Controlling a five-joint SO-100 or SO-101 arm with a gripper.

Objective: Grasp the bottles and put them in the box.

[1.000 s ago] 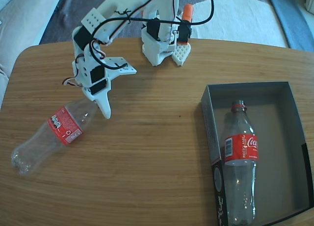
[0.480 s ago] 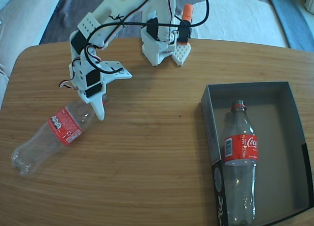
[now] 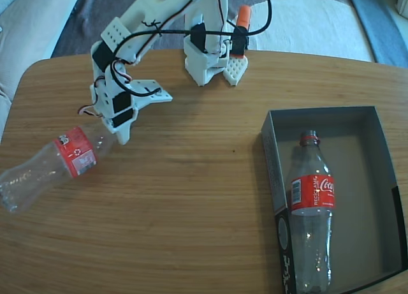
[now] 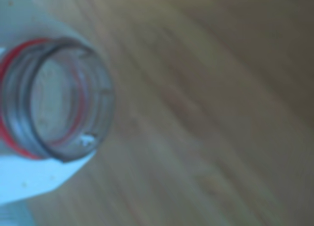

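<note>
- Claw (image 3: 118, 133) sits at the upper left of the fixed view, tips down at the neck end of the loose bottle (image 3: 54, 163). In the wrist view the open mouth of that bottle (image 4: 54, 98) fills the left side, with white claw plastic above and below it. It looks clamped on the neck, though the blur keeps me from being sure the grip is firm.
- Loose bottle lies on the surface (image 3: 191, 205) at the left of the fixed view, its base toward the lower left edge and its neck under the claw.
- Box (image 3: 271, 179) stands at the lower right, well apart from the claw. A second bottle (image 3: 311, 211) already lies in its left half, neck toward the top of the frame; the right half is bare.
- To do this step well, confirm the neck ring is seated between the fingers before lifting, since a long light bottle held by one end will probably swing.
- Lift high enough for the hanging base to clear the near box wall.
- Aim for the bare right half, turn the bottle parallel to the one inside, and lower it before releasing.
</note>
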